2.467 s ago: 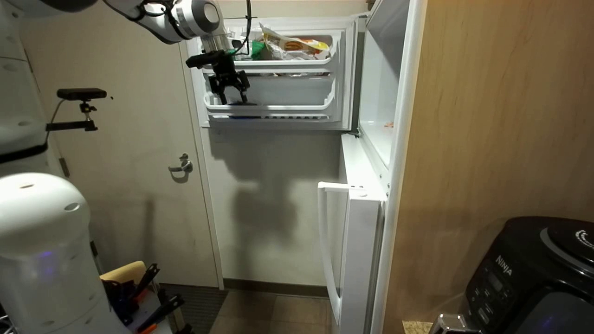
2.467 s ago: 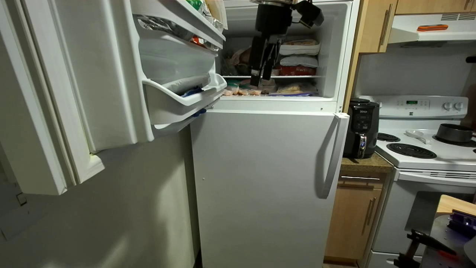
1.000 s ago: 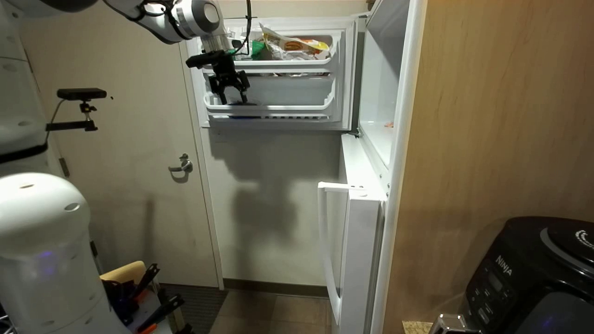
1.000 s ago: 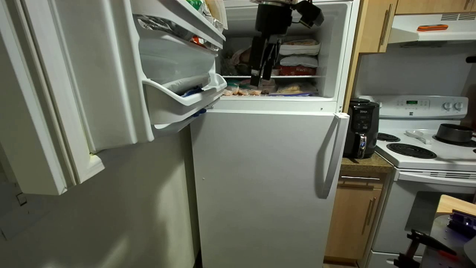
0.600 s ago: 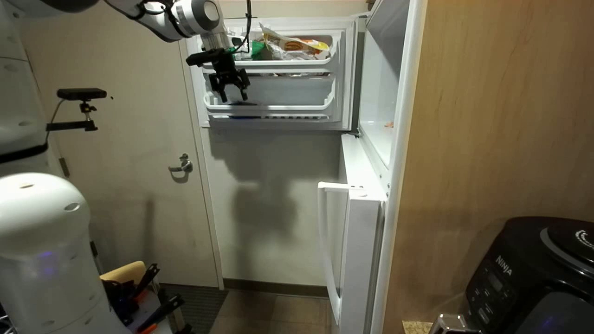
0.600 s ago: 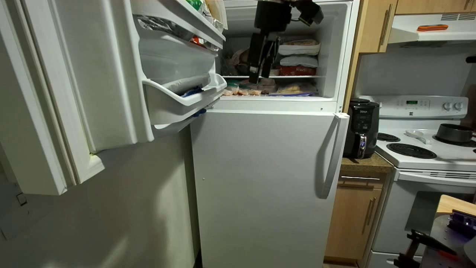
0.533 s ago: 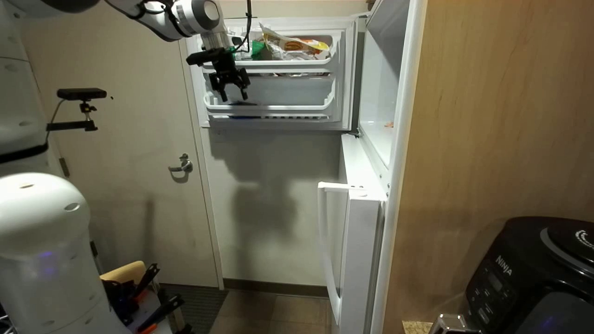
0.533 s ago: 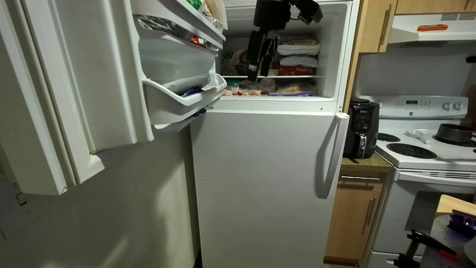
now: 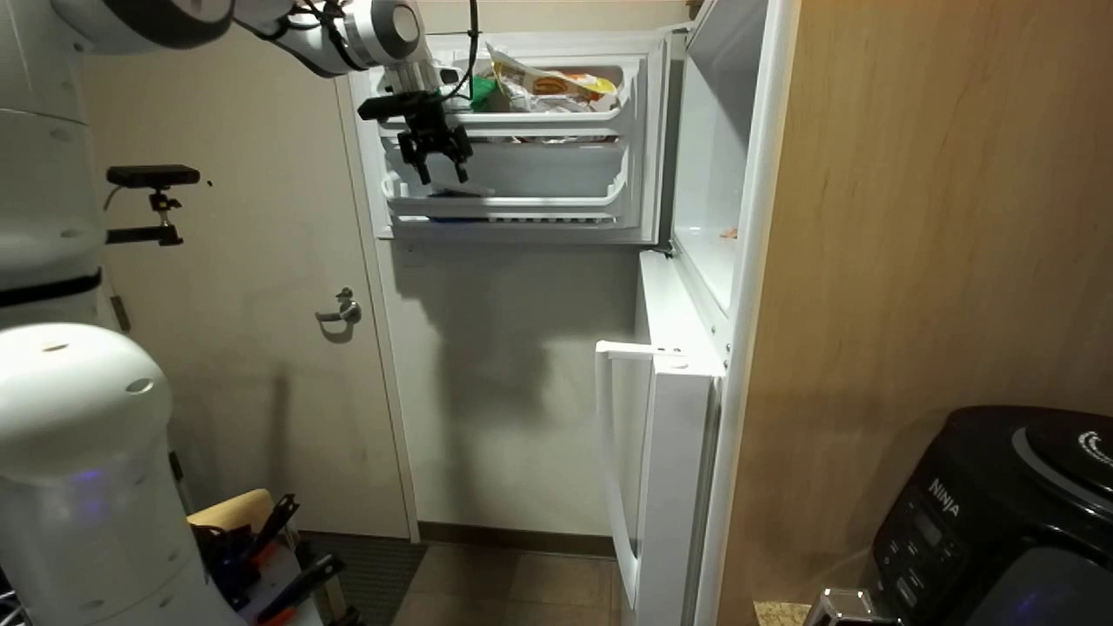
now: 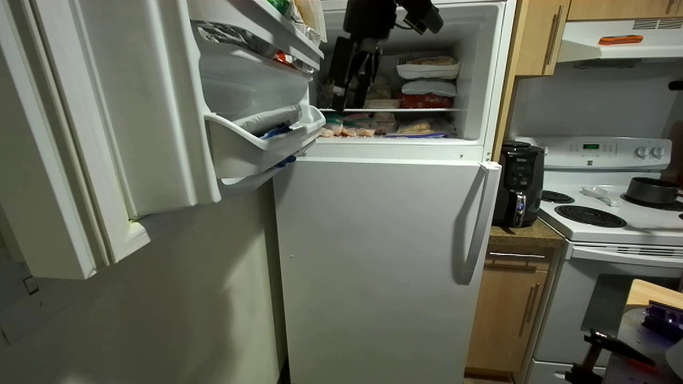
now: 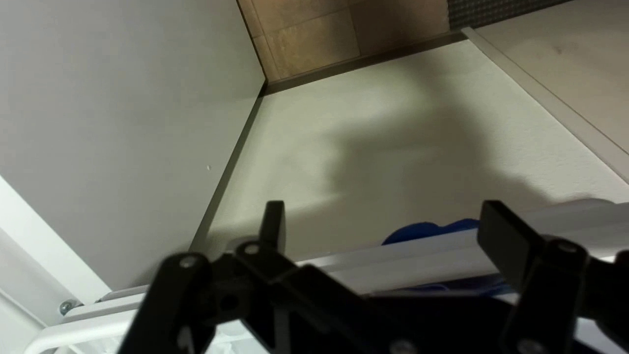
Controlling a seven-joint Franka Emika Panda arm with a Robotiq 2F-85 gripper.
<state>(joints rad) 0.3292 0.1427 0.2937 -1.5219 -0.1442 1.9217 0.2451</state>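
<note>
Gripper (image 9: 443, 179) spread wide, nothing in my grasp, and I hang near the lower door bin (image 9: 539, 203), upper centre in an exterior view! In an exterior view, upper left of centre, a grey-and-blue package (image 10: 268, 120) lies in that bin. Above the bin, a silvery-and-yellow bag (image 9: 561, 89) pokes from the top door shelf (image 9: 539, 118); black air fryer (image 9: 987, 522), lower right corner!

White robot arm (image 9: 52, 200) standing at the left of an exterior view, partly cut off by the top edge, silvery wrist (image 9: 396, 35) angled downward, black gripper (image 9: 443, 176) hanging beneath, slightly tilted, fingers (image 11: 506, 241) spread wide apart.
</note>
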